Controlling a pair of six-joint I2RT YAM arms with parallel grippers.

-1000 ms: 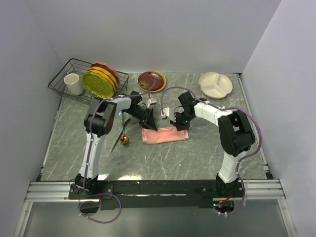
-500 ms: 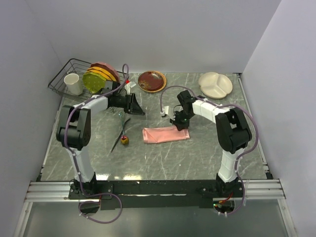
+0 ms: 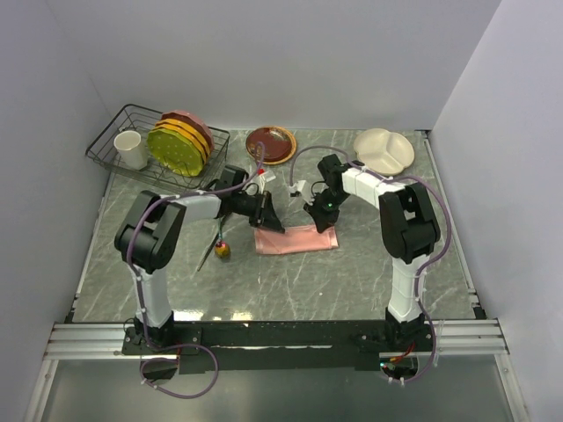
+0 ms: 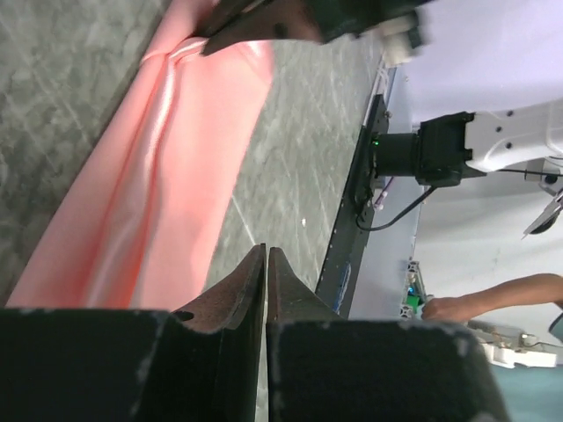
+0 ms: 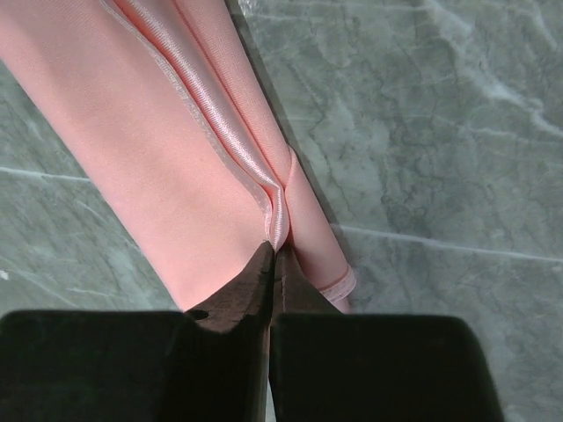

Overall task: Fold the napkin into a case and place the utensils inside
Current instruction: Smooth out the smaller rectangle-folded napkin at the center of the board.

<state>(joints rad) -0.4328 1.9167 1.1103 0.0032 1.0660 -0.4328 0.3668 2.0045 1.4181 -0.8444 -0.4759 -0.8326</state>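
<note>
The folded napkin [image 3: 295, 239] lies on the counter [image 3: 352, 281]. At its 10 o'clock corner the left pincer [image 3: 276, 226] has its tips together; the right pincer [image 3: 323, 223] clamps its 1 o'clock fold.

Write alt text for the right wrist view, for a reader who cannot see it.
The shut right gripper pinches a raised fold of the salmon-pink napkin, which lies folded on a grey marbled table.

Wire rack [image 3: 107, 139] holds a white cup [image 3: 130, 149] and plates [image 3: 180, 141]; brown plate [image 3: 270, 144], cream divided dish [image 3: 384, 150] alongside
</note>
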